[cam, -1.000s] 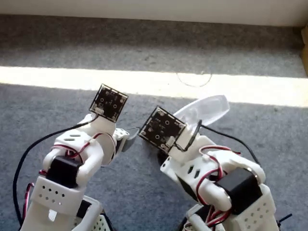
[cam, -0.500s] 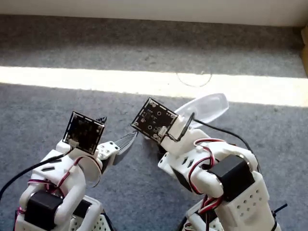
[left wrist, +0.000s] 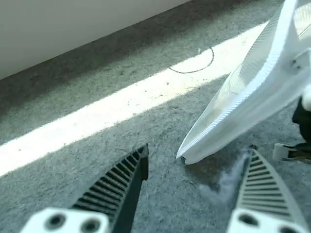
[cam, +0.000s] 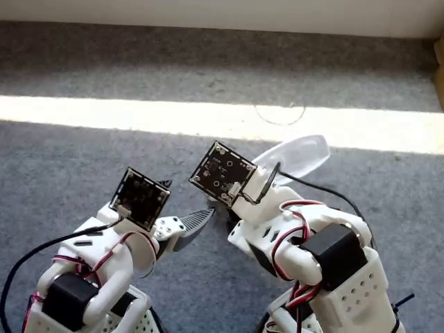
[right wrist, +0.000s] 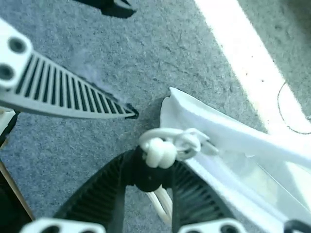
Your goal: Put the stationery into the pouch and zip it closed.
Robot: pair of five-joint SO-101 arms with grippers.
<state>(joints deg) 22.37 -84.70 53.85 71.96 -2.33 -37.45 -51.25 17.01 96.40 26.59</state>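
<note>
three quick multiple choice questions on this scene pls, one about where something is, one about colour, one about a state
1. Where is the pouch's zip pull?
A) between the fingers of the right pincer
B) on a shelf
C) loose on the sunlit strip

2. What colour is the pouch?
A) red
B) translucent white
C) black

3. How does the left pincer stand?
A) shut on a pen
B) shut on a ruler
C) open, holding nothing

Answers:
1 A, the right wrist view shows the dark fingers closed around the white pull.
2 B, the pouch looks milky and see-through in the high view.
3 C, the left wrist view shows its fingers spread apart, with the carpet between them.
</note>
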